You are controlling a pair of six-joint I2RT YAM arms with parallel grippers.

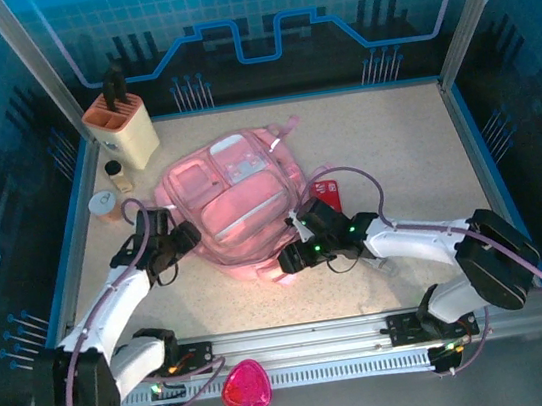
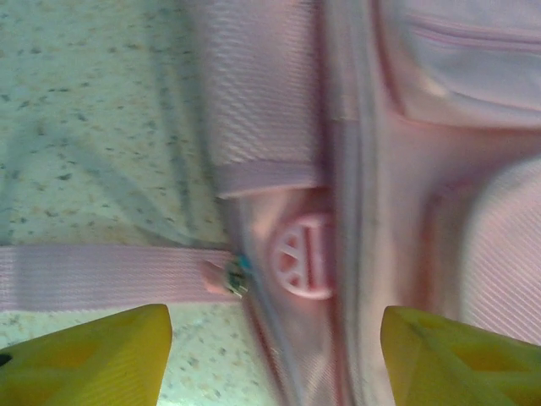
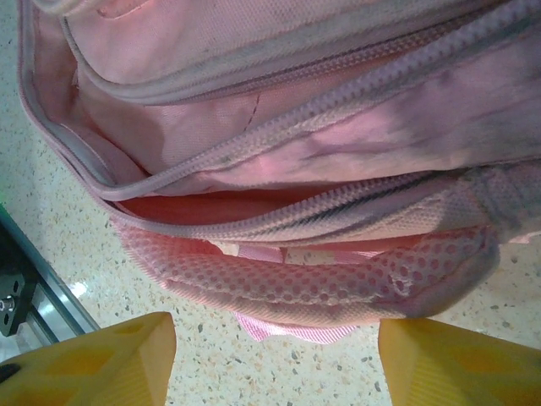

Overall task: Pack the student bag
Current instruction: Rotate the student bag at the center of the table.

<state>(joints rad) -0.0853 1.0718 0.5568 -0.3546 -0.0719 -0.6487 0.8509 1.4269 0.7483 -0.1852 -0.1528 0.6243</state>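
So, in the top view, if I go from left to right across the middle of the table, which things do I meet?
Small round container → student bag → red object, lying beside the bag's right edge.

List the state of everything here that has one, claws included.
backpack, lying flat, front up, a zip open
left claw, open, at the backpack's left side
right claw, open, facing the open zip
knife block, upright, two dark handles in it
small bottle, upright
pink pouch, lying flat between the arm bases
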